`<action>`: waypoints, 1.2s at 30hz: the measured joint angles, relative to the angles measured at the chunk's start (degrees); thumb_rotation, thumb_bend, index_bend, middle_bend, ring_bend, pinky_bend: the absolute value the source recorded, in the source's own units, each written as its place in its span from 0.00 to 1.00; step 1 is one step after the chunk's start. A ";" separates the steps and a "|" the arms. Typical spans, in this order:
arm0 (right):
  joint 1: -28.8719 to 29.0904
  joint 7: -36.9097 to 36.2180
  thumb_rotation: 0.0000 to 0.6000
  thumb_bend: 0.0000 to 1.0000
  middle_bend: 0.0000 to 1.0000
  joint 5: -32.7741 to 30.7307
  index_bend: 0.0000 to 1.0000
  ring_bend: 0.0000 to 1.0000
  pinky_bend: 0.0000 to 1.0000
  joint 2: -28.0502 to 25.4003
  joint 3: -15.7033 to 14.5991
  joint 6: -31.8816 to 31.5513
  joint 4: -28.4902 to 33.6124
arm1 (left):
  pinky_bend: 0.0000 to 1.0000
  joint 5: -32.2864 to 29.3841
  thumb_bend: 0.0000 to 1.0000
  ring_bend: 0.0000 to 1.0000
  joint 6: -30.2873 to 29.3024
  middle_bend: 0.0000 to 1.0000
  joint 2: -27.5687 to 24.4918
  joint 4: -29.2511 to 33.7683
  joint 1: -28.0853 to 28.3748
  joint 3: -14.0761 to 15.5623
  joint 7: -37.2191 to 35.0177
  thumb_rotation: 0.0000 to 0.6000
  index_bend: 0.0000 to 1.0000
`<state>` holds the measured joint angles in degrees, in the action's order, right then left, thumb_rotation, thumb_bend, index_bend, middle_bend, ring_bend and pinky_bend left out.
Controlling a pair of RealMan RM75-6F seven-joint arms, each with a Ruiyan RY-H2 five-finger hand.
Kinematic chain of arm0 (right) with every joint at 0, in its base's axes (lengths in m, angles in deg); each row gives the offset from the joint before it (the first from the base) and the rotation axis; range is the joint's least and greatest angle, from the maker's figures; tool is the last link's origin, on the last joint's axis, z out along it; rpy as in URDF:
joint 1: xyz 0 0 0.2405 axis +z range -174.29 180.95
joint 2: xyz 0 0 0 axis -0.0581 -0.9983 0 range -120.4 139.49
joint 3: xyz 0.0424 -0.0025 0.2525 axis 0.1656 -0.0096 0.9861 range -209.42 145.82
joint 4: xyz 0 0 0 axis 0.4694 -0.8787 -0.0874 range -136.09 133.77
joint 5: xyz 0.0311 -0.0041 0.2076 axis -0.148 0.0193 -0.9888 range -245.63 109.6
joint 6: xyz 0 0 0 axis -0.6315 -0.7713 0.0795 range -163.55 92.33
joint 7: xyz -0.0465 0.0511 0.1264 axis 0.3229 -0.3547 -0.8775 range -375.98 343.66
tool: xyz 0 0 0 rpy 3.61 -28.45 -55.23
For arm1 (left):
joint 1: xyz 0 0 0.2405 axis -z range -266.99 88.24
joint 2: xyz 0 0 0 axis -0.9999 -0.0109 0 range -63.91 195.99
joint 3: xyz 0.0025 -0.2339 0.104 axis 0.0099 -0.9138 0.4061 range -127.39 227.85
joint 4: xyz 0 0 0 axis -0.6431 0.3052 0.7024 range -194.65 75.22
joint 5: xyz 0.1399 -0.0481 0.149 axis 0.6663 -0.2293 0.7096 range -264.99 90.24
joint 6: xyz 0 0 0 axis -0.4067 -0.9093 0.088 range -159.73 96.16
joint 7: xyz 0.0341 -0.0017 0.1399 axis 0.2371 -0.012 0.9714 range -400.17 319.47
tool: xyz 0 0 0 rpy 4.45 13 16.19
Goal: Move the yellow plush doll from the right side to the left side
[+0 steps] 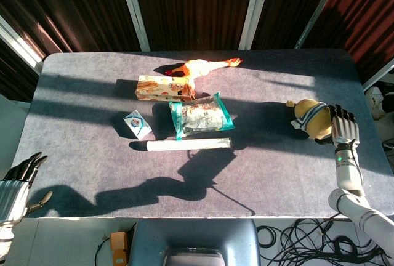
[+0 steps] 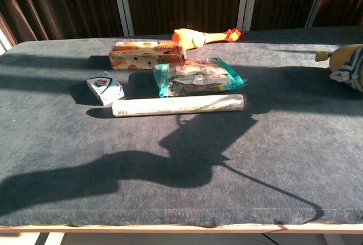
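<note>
- A robot test room or lab, not a home: the counter (image 1: 80, 173) wears a plain grey felt cover and stands alone on a pale floor.
- Loose black cables (image 1: 295, 238) coil on the floor at the near edge.
- Mismatched props lie laid out: a rubber chicken (image 1: 203, 66), a snack box (image 1: 161, 87), a sealed packet (image 1: 200, 116), a white roll (image 1: 188, 145).
- Dark slatted panels with white frames (image 1: 132, 7) close off the back.

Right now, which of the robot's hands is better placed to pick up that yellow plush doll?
The right hand: it sits right beside the yellow plush doll on the table's right side. The left hand hangs off the table's far left edge.
</note>
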<state>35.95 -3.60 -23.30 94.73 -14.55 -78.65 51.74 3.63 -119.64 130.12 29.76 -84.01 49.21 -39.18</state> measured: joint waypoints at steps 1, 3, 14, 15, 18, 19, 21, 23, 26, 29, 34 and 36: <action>0.05 -0.05 1.00 0.00 0.00 0.30 0.00 0.00 0.00 0.13 -0.12 -0.14 -0.09 | 0.28 -0.02 0.23 0.17 -0.10 0.10 -0.02 -0.01 -0.05 -0.02 -0.08 1.00 0.16; 0.09 -0.16 1.00 0.00 0.00 0.68 0.00 0.00 0.00 0.24 -0.22 -0.50 -0.12 | 0.28 -0.09 0.23 0.17 -0.19 0.10 -0.05 0.04 -0.12 -0.03 -0.13 1.00 0.16; 0.80 0.48 1.00 0.00 0.00 0.81 0.00 0.00 0.00 1.51 -0.53 -0.33 -2.81 | 0.28 -0.20 0.23 0.17 -0.37 0.10 -0.24 0.49 -0.46 0.16 0.71 1.00 0.17; 0.97 0.46 1.00 0.00 0.00 0.85 0.00 0.00 0.00 1.90 -0.54 -0.15 -3.63 | 0.28 -0.28 0.23 0.17 -0.38 0.10 -0.24 0.57 -0.49 0.14 0.80 1.00 0.17; 1.67 0.23 1.00 0.00 0.00 1.15 0.01 0.00 0.03 3.57 -0.57 0.60 -7.15 | 0.28 -0.31 0.23 0.17 -0.44 0.10 -0.20 0.61 -0.54 0.12 1.09 1.00 0.17; 1.99 0.02 1.00 0.02 0.01 1.40 0.04 0.01 0.06 4.40 -0.57 0.89 -8.86 | 0.28 -0.30 0.22 0.17 -0.41 0.10 -0.18 0.58 -0.54 0.12 1.13 1.00 0.17; 2.44 -0.59 1.00 0.07 0.06 2.04 0.13 0.06 0.18 5.82 -0.60 1.17 -11.67 | 0.28 -0.42 0.23 0.17 -0.26 0.10 -0.17 0.56 -0.51 0.11 1.16 1.00 0.17; 2.92 -1.64 1.00 0.15 0.16 3.15 0.28 0.12 0.47 7.61 -0.67 1.26 -15.12 | 0.28 -0.54 0.23 0.17 -0.03 0.10 -0.21 0.57 -0.45 0.11 1.15 1.00 0.17; 3.40 -3.57 1.00 0.26 0.28 5.37 0.46 0.23 0.68 10.39 -0.97 0.75 -20.31 | 0.28 -0.72 0.23 0.17 0.18 0.10 -0.33 0.64 -0.41 0.11 1.03 1.00 0.17; 3.64 -6.06 1.00 0.44 0.40 8.22 0.66 0.42 0.73 13.29 -1.55 -0.71 -25.69 | 0.28 -0.83 0.22 0.17 0.24 0.10 -0.45 0.71 -0.43 0.10 0.88 1.00 0.17; 3.65 -12.29 1.00 0.60 0.46 13.39 0.80 0.49 0.75 17.23 -2.93 -3.00 -33.48 | 0.28 -0.79 0.23 0.17 0.11 0.10 -0.60 0.76 -0.50 0.10 0.58 1.00 0.17; 3.61 -14.71 1.00 0.63 0.47 14.98 0.82 0.49 0.75 17.97 -3.36 -3.63 -34.78 | 0.28 -0.79 0.23 0.17 0.12 0.10 -0.63 0.75 -0.51 0.10 0.44 1.00 0.17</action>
<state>39.56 -18.30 -8.32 112.70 -17.91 -82.28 16.97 2.84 -119.52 129.50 30.51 -84.52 49.31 -38.74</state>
